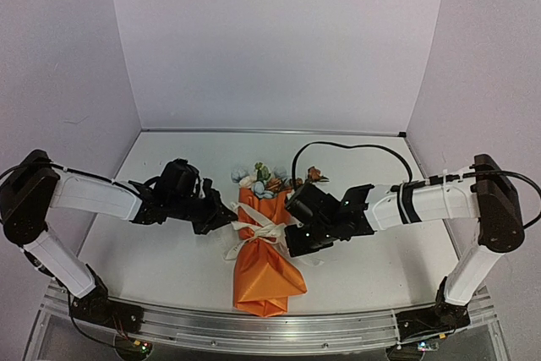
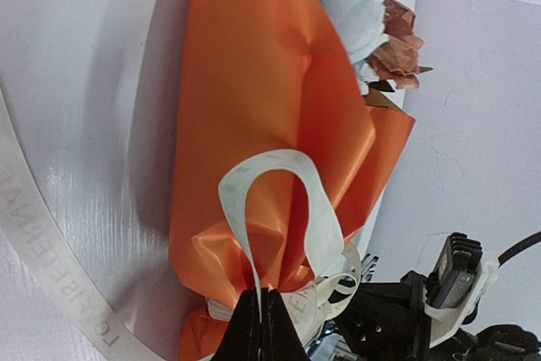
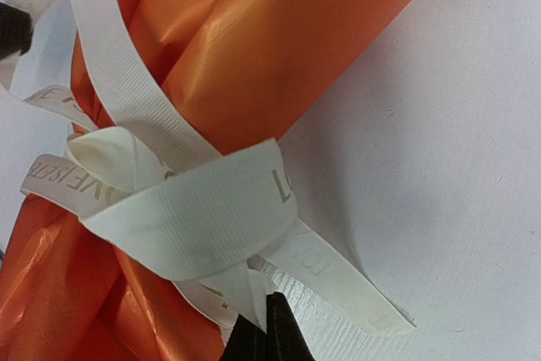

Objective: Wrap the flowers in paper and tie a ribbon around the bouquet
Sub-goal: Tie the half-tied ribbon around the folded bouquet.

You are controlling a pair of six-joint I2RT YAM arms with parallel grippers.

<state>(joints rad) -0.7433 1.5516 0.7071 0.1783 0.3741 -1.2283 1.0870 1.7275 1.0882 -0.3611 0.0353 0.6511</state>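
The left end effector [image 2: 259,298] and right end effector [image 3: 264,303] are each clamping shut on the ribbon [image 1: 262,232], flanking the bouquet [image 1: 266,272], whose long axis is running crosswise between them.

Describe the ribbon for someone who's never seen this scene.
On the white table, centre front, lies an orange paper bouquet. Around its narrow waist runs the ribbon: a cream strip with printed letters, knotted with loose loops, the only pale band on the orange.

You get bright, even light, soft shadows on the surface [image 1: 169,259], sheen on the paper [image 2: 254,82], and bowed edges overhead.
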